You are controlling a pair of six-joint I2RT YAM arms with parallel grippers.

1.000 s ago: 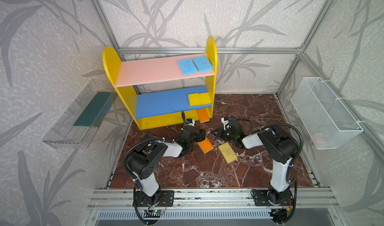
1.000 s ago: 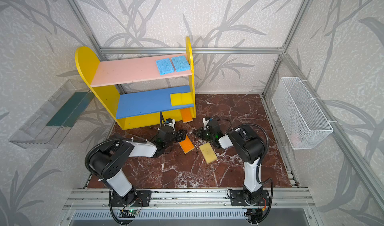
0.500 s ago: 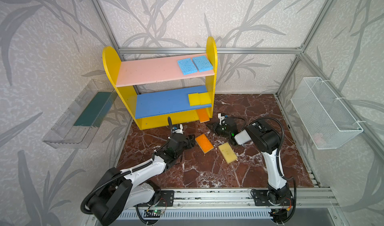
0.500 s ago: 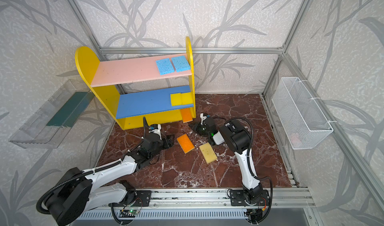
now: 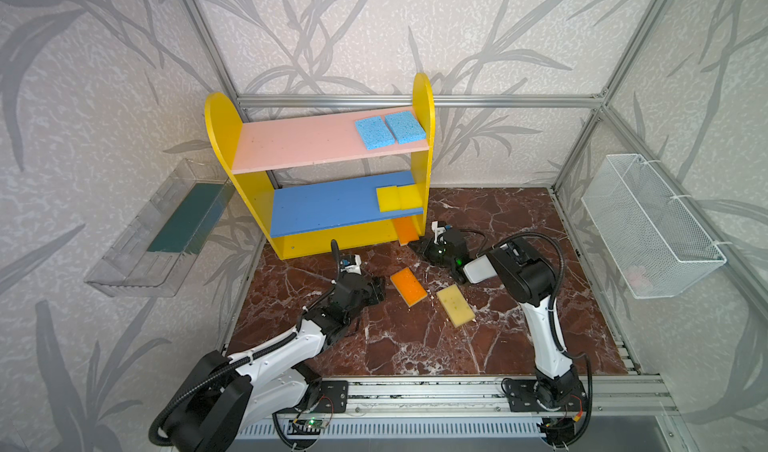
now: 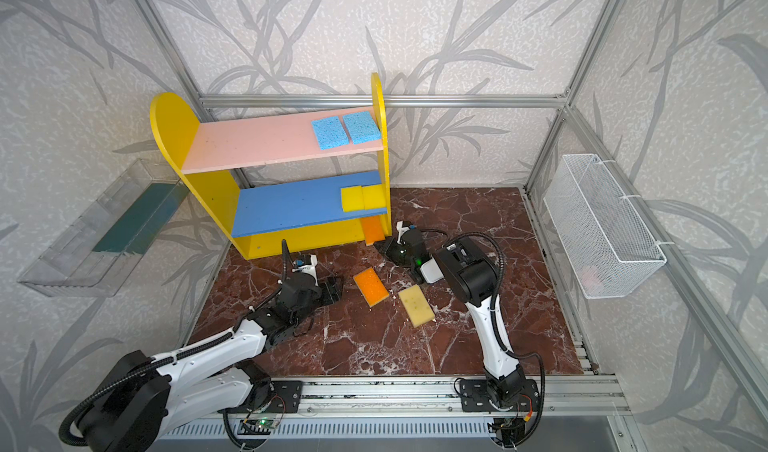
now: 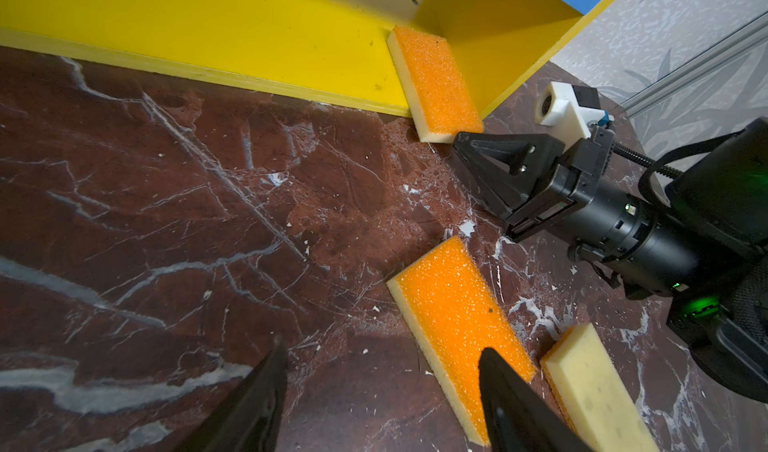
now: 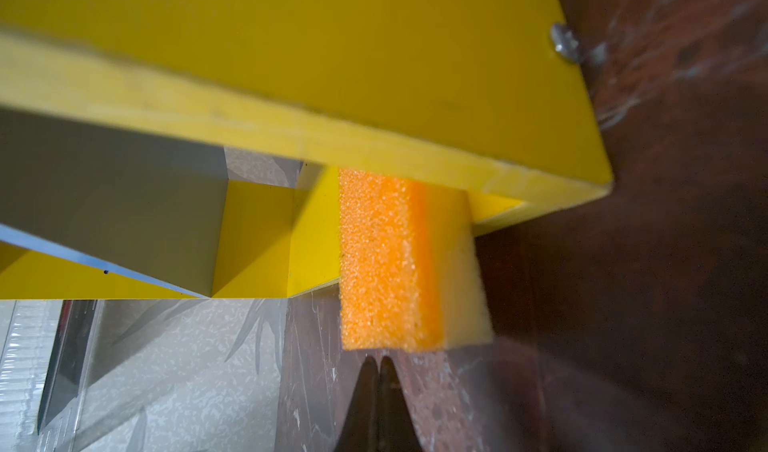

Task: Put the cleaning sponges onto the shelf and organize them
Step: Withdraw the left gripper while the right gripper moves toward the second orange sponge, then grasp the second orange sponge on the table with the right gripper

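The shelf [image 5: 222, 121] holds two light blue sponges [image 5: 374, 133] on its pink board and two yellow sponges [image 5: 388, 199] on the blue board. An orange sponge [image 5: 406, 230] [image 8: 386, 262] lies on the base by the right panel, its end sticking out over the front edge. My right gripper [image 5: 413, 246] [image 8: 379, 360] is shut and empty, tips just short of that end. A second orange sponge [image 5: 408, 286] [image 7: 453, 317] and a pale speckled sponge [image 5: 455, 305] lie on the floor. My left gripper [image 5: 380, 289] [image 7: 382, 348] is open beside the floor orange sponge.
A clear tray with a dark green liner [image 5: 174, 225] hangs on the left wall. A white wire basket [image 5: 648, 225] hangs on the right wall. The aluminium rail [image 5: 415, 391] carrying both arm bases runs along the front of the marble floor.
My left gripper has drawn back to the left, away from the floor orange sponge. My right gripper, still shut, has moved left toward the orange sponge on the shelf base.
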